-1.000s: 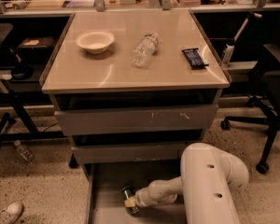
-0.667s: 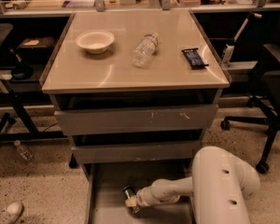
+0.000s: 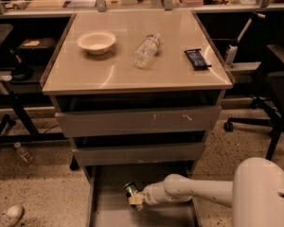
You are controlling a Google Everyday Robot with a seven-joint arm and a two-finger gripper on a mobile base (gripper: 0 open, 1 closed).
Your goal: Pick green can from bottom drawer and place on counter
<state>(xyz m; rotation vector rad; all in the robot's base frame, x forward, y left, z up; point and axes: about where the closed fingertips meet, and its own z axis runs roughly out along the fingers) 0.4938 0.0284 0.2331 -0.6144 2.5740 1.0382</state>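
Observation:
The green can (image 3: 130,190) is in the open bottom drawer (image 3: 107,211), near its middle, with its silver top showing. My gripper (image 3: 134,198) reaches in from the right on the white arm (image 3: 194,191) and is shut on the green can, holding it slightly tilted above the drawer floor. The counter (image 3: 132,77) is the beige top of the cabinet above the drawers.
On the counter lie a white bowl (image 3: 96,41), a clear plastic bottle (image 3: 146,51) on its side and a dark packet (image 3: 197,59). Two shallower drawers (image 3: 137,121) jut out above the bottom one. An office chair (image 3: 279,79) stands at the right. A small bottle (image 3: 23,152) lies on the floor at the left.
The arm's large white body has shifted to the right and lower in the view. The gripper and can have stayed at about the same spot in the drawer, but are now clearly higher.

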